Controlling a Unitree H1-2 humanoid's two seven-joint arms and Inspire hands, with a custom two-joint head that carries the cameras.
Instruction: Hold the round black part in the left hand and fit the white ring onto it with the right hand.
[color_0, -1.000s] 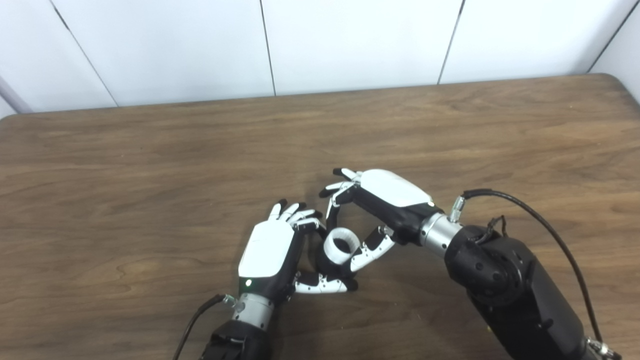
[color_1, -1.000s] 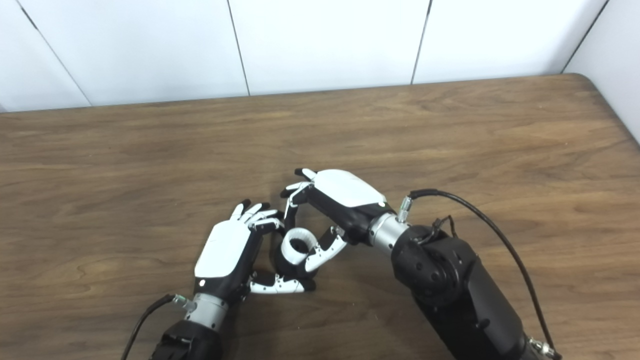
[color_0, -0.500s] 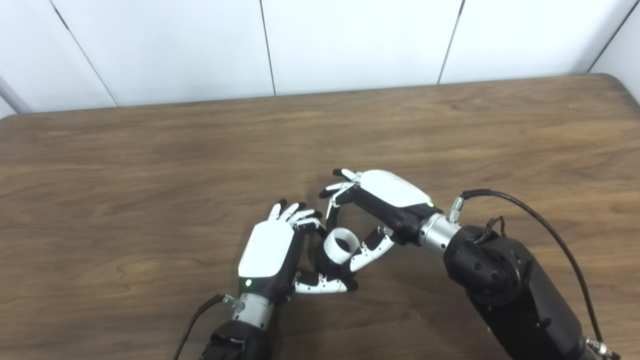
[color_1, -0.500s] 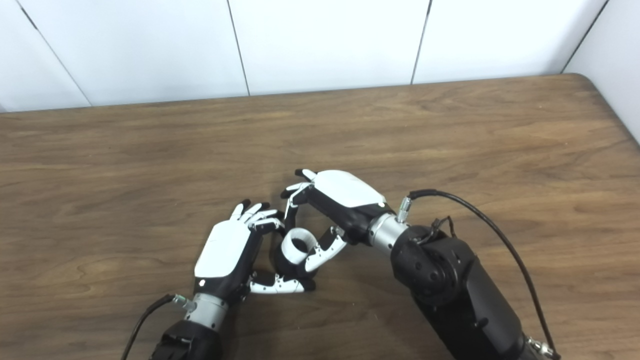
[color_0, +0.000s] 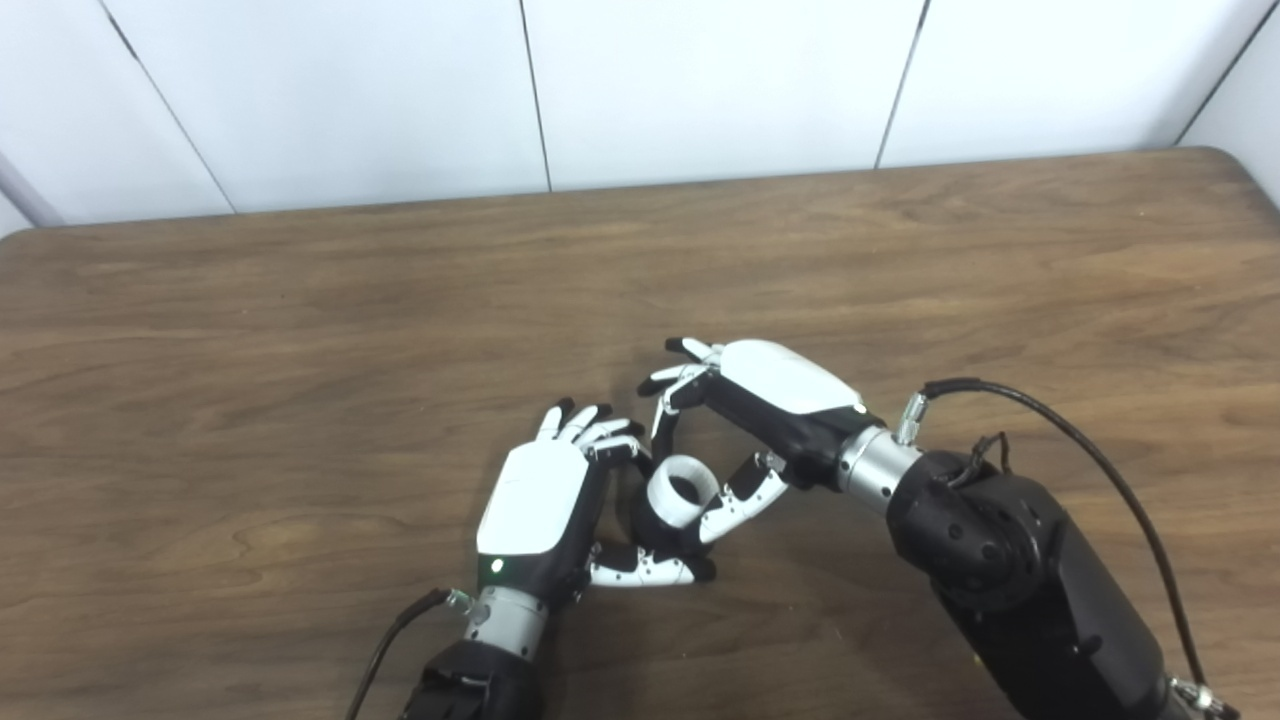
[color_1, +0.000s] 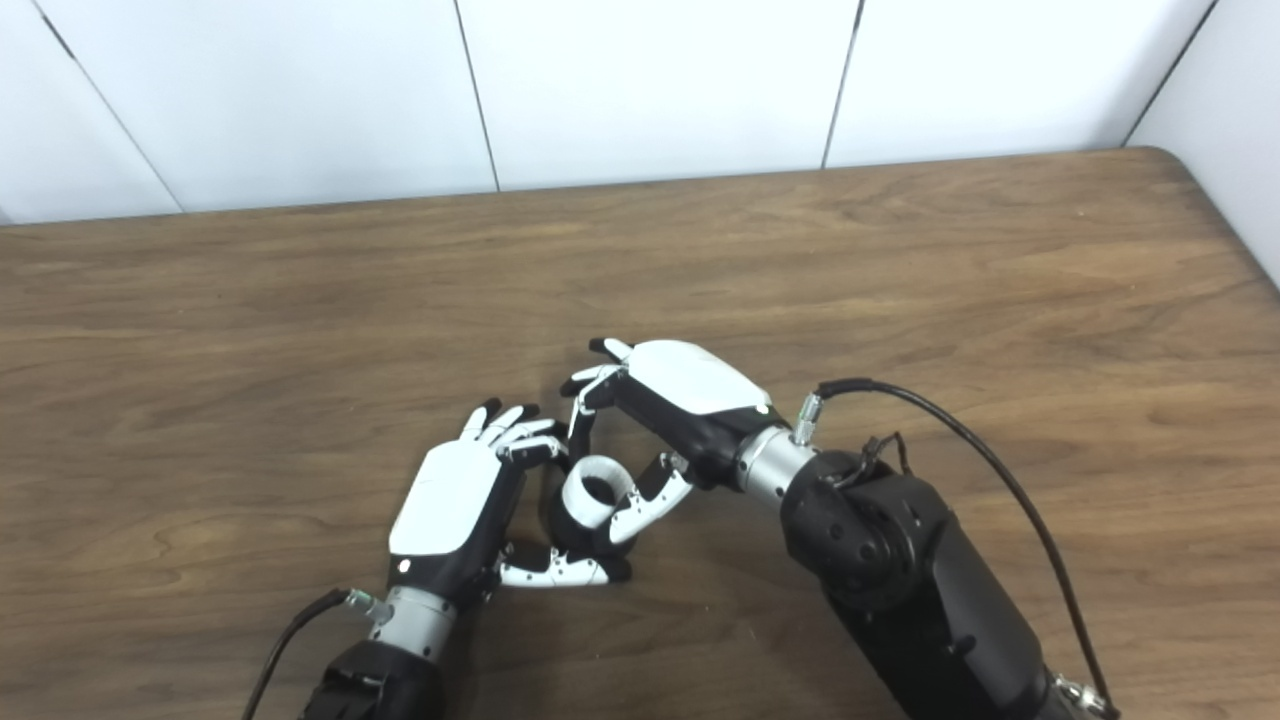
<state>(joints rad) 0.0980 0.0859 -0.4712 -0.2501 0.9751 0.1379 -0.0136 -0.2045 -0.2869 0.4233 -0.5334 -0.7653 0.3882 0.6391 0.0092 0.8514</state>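
Note:
My left hand (color_0: 545, 500) rests low over the table near the front, its fingers and thumb closed around the round black part (color_0: 645, 525), which is mostly hidden between them. The white ring (color_0: 681, 490) sits on top of that part, tilted toward the camera with its dark hole showing. My right hand (color_0: 745, 420) reaches in from the right, pinching the ring between its thumb below and a finger above; its other fingers spread away toward the back. In the right eye view the white ring (color_1: 597, 490) lies between both hands.
The brown wooden table (color_0: 300, 330) stretches wide to the left, back and right of the hands. A white panelled wall (color_0: 700, 80) rises behind its far edge. A black cable (color_0: 1080, 430) loops off my right forearm.
The ring and my right hand have not visibly moved. My left hand has stayed still.

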